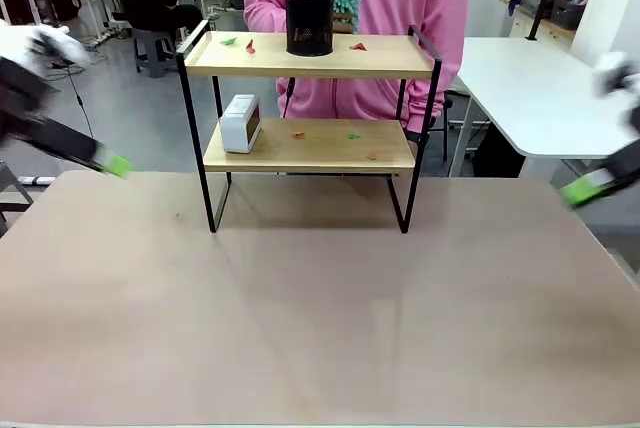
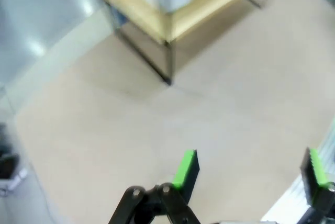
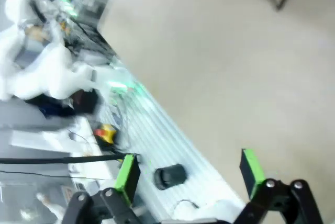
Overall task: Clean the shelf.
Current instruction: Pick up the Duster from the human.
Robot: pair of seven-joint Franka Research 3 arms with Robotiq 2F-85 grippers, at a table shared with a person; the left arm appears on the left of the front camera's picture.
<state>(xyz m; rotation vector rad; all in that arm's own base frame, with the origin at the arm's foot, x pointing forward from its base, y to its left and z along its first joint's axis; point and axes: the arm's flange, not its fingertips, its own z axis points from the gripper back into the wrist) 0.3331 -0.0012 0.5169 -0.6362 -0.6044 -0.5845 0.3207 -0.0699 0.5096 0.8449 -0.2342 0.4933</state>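
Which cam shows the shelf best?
Front view: the shelf is whole and sharp, both boards and black frame. Left wrist view catches a blurred corner of it; right wrist view, what looks like one leg at the top edge.

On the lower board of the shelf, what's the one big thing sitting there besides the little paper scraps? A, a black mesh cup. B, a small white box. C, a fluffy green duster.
B: the small white box sits at the left end of the lower board of the shelf, while the black mesh cup stands on the top board.
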